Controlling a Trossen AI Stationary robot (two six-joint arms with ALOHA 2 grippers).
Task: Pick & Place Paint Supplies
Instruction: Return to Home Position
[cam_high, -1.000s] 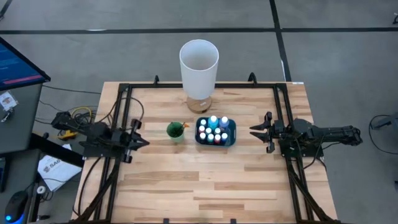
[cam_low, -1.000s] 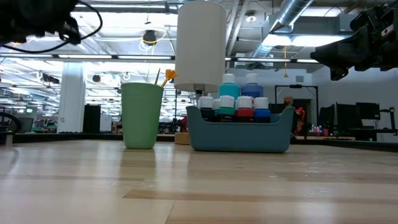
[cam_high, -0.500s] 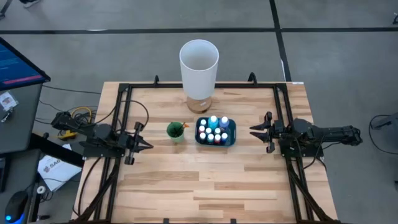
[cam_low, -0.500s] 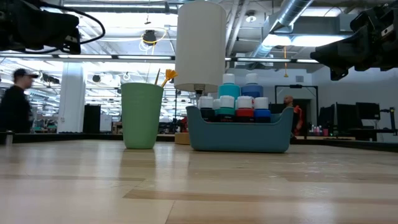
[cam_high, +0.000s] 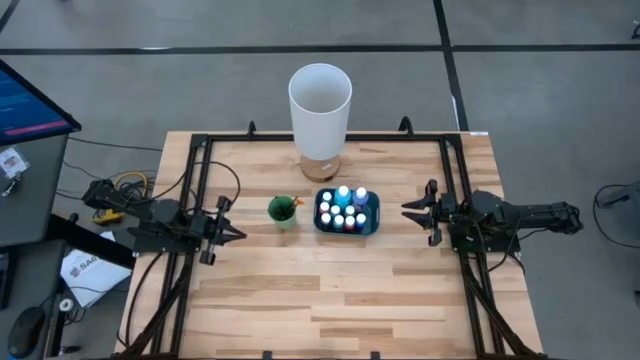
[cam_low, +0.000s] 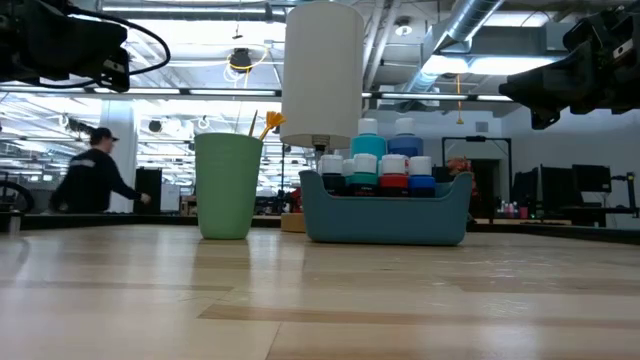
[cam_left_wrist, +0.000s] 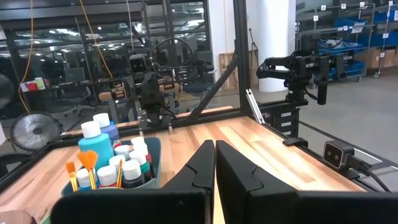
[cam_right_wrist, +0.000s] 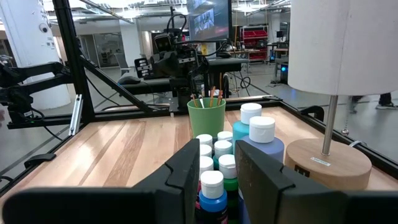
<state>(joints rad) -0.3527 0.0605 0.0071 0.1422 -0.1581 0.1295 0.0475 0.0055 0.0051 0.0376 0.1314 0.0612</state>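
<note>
Centrally, paint bottles sit between left fingers and right fingers, touching neither

From table height you see only brush tips above the green cup. The blue bin hides the paint bottles lower down. The white cylinder is cut off on top.

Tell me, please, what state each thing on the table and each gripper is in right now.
blue bin: upright, filled.
paint bottles: capped, upright in the bin.
green cup: upright, beside the bin.
brushes: standing in the cup.
white cylinder: upright on its wooden base.
left gripper: shut, empty, over the table's left side.
right gripper: open, empty, over the table's right side.
</note>
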